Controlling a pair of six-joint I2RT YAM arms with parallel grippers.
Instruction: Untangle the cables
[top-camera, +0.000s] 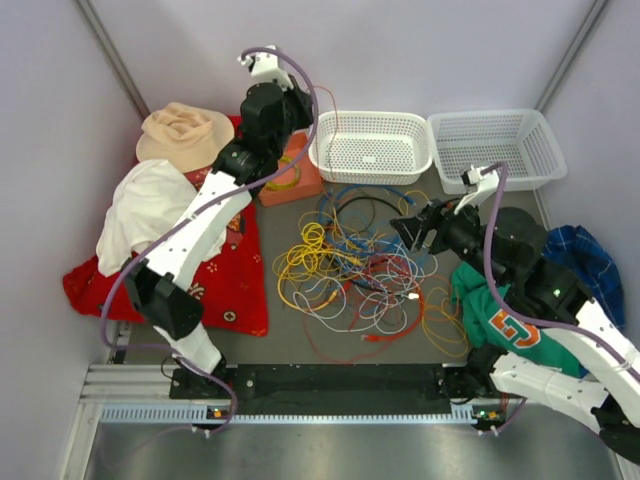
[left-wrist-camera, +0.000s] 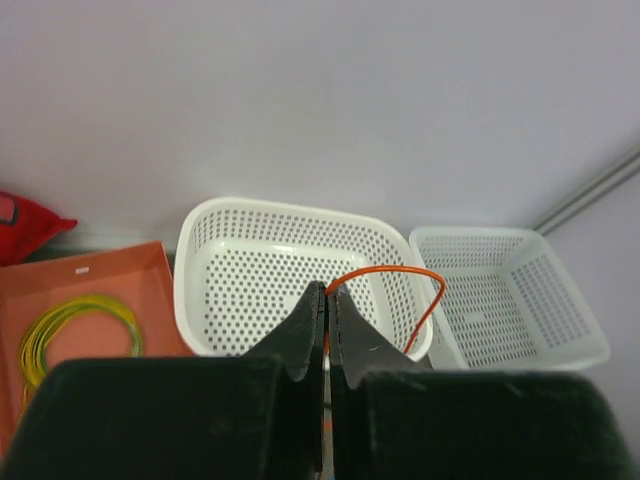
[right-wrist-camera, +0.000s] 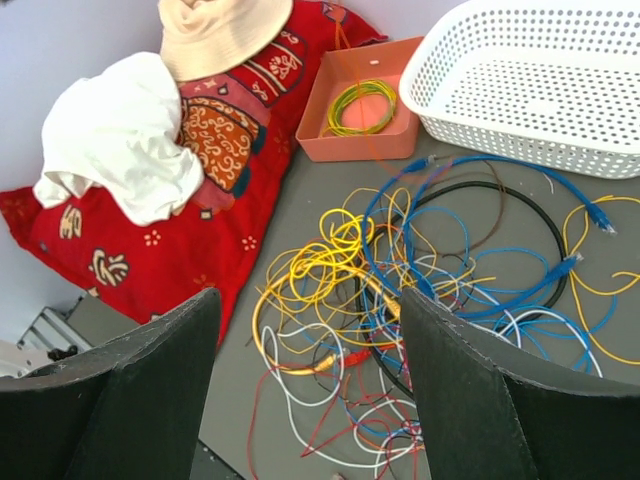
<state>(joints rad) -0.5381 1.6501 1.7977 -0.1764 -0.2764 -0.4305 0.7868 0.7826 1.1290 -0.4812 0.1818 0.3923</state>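
Surface: a grey desk (top-camera: 290, 220), closed in by pale lavender walls at the back and on both sides, with a metal rail along the near edge.

Task items: the cables (top-camera: 360, 260) lie in one loose tangle at mid-desk, yellow, blue, white, red and black strands crossing one another.

My left gripper (left-wrist-camera: 327, 300) is raised near the middle at the back, pinched tight on an orange cable (left-wrist-camera: 395, 268) that arcs out from its tips in front of the near white basket (top-camera: 372, 178). My right gripper (right-wrist-camera: 308, 300) hangs over the right side of the tangle, spread wide and holding nothing.

Edges: a second white basket (top-camera: 530, 175) stands just beside the first against the back wall. An orange tray (right-wrist-camera: 330, 100) holding a green-yellow coil (right-wrist-camera: 362, 105) sits left of the baskets. A red cloth (top-camera: 235, 280), a white cloth (top-camera: 145, 205) and a tan hat (top-camera: 185, 135) fill the left side. A green garment (top-camera: 490, 305) and a blue plaid cloth (top-camera: 590, 255) crowd the right. Bare desk shows between the tangle and the near rail.

Writing: orange lettering on the green garment, partly folded, not readable. A small white label in the tray is too small to read.
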